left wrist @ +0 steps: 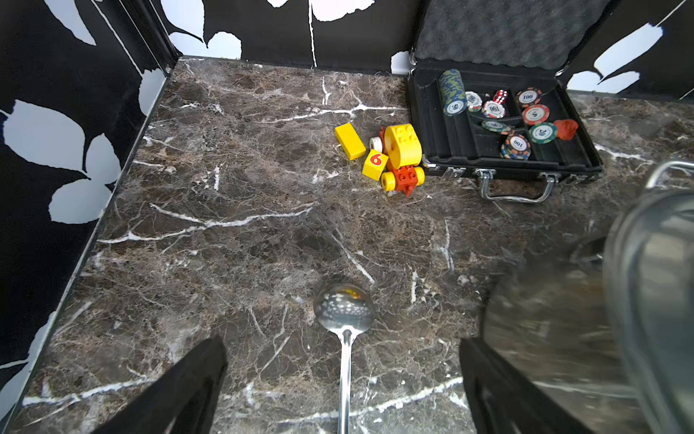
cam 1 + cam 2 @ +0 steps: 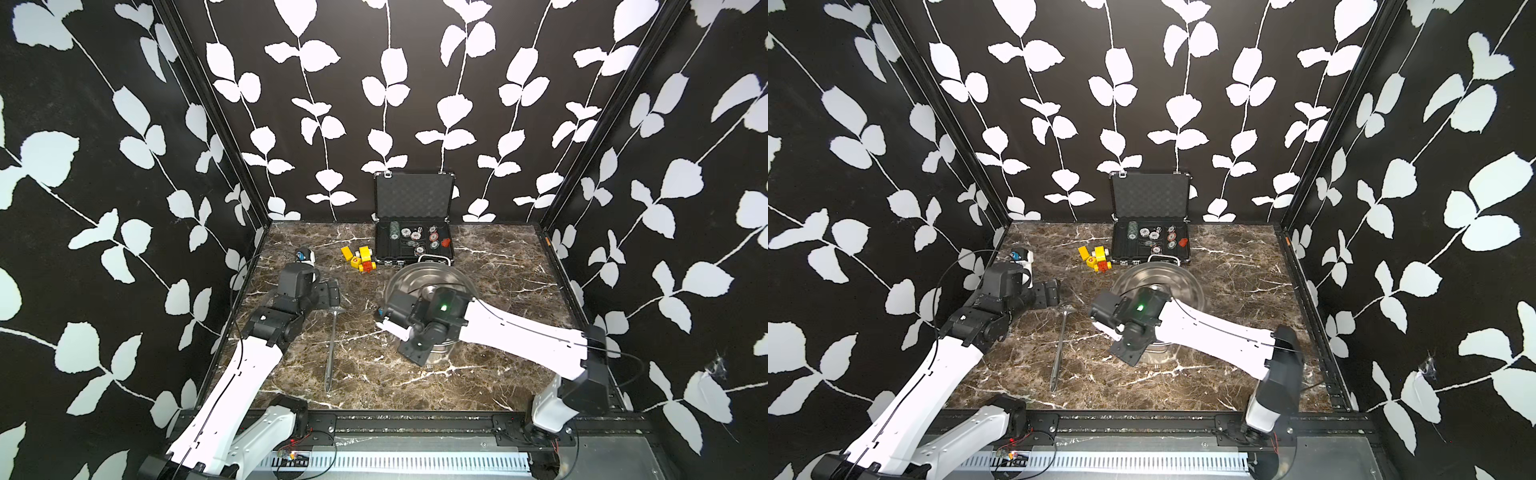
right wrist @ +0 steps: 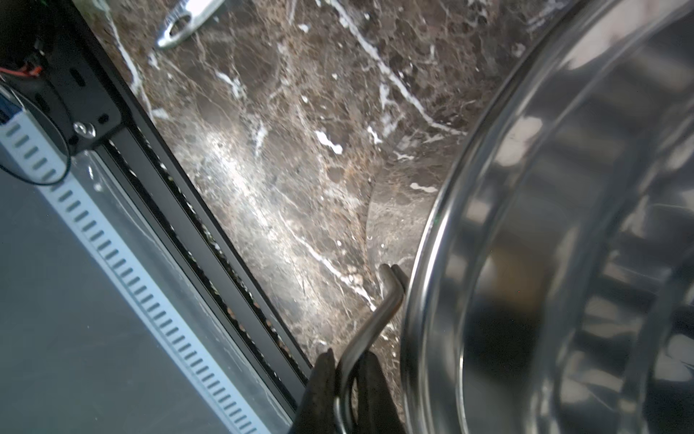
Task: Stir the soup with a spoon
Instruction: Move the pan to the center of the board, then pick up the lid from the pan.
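On open marble [image 2: 478, 374], spoon [image 2: 333, 340] free, left hand [image 1: 341, 344] wide over it, right hand [image 3: 347, 375] pinching pot handle [image 3: 390, 298].

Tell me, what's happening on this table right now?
The right gripper is shut on a loop handle of the steel pot, apparently steadying it. The left gripper hovers open at the bowl end of the spoon, which lies flat on the table beside the pot, not yet picked up. No liquid shows in the pot. A toy and a chip case sit behind.
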{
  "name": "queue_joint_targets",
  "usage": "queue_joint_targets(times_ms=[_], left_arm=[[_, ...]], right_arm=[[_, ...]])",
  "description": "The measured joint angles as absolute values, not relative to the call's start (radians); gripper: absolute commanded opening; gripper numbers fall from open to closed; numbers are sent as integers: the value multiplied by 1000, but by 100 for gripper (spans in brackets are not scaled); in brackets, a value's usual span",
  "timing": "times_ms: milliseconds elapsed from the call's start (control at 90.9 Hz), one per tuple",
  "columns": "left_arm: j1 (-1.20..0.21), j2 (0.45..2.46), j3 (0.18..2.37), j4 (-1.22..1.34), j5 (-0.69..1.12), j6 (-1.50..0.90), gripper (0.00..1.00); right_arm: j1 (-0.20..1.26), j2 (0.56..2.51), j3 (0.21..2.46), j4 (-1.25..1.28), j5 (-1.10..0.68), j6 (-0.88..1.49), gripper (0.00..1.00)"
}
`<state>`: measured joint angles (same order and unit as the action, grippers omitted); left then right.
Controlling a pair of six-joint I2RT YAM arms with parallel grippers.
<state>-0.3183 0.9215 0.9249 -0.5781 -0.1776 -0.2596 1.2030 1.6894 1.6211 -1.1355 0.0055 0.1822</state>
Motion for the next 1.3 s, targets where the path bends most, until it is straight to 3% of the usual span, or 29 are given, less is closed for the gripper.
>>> queue_joint_targets(times_ms=[132, 396, 561, 748, 891, 1012, 1298], left_arm=[[-318, 919, 923, -585, -176, -253, 99], [-318, 924, 913, -585, -173, -247, 99], [-318, 944, 913, -586, -161, -249, 99], [-318, 960, 913, -583, -111, -253, 99], [-318, 972, 913, -573, -56, -251, 99], [-318, 998, 913, -567, -18, -254, 99], [-318, 1046, 913, -547, 38, -268, 99]], right_arm=[[1234, 1709, 1623, -1072, 2, 207, 0], [1243, 1704, 1622, -999, -9, 253, 35], [1243, 1670, 1622, -975, -15, 255, 46], [1227, 1539, 1613, -953, 5, 236, 66], [1060, 1358, 1539, -884, -4, 249, 71], [896, 1289, 1444, -808, -25, 199, 80], [820, 1335, 1234, -589, -180, -42, 91]])
